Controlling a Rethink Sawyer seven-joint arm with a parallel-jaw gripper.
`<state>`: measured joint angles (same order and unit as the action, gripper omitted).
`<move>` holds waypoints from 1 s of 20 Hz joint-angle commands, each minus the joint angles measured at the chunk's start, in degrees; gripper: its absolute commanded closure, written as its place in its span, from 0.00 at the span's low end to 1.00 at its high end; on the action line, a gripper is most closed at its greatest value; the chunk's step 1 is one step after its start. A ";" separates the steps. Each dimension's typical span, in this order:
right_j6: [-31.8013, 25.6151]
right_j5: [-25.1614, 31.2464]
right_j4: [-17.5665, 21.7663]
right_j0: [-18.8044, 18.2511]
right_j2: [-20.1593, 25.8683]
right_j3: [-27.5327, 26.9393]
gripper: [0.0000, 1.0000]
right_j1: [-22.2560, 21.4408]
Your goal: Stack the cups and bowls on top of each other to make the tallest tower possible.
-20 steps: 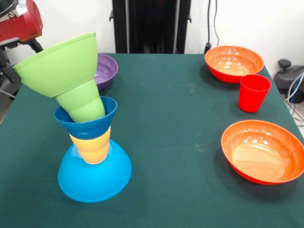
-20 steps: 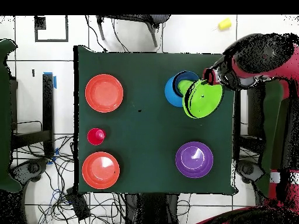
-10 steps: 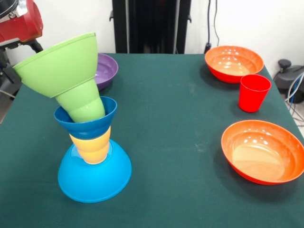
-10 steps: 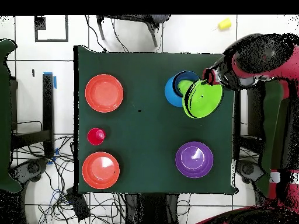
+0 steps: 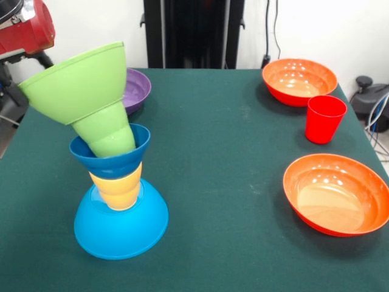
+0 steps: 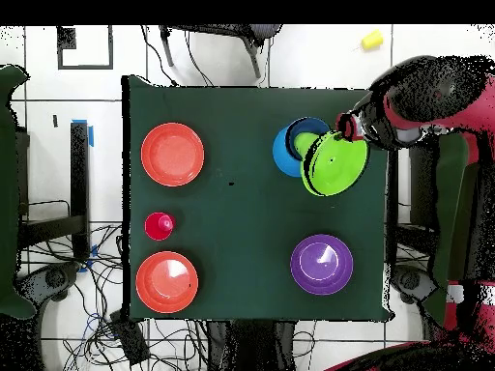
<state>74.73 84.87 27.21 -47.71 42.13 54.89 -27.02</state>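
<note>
The tower stands at the table's left in the front view. Its base is an upturned light-blue bowl [image 5: 121, 228] [image 6: 282, 155]. Above that come a yellow cup [image 5: 118, 188], a dark blue bowl [image 5: 112, 159] and an upright green cup [image 5: 106, 131]. A green bowl [image 5: 76, 85] [image 6: 336, 164] sits on top, tilted toward the left edge. My gripper [image 5: 27, 64] [image 6: 346, 124] is at that bowl's lowered rim, at the end of the red arm. The bowl hides how the gripper stands.
A purple bowl [image 5: 137, 88] [image 6: 322, 264] lies behind the tower. On the other side of the table are two orange bowls [image 5: 299, 79] [image 5: 337, 193] with a red cup [image 5: 324, 118] [image 6: 159, 226] upright between them. Cables hang off the table's edges.
The green bowl has shifted very slightly to the right in the front view. The tower below it and the other things stand as before.
</note>
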 commanded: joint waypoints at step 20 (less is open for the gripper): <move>-7.15 0.45 3.03 2.94 -3.34 1.89 1.00 2.03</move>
<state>74.73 84.90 26.60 -47.47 41.99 54.87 -27.20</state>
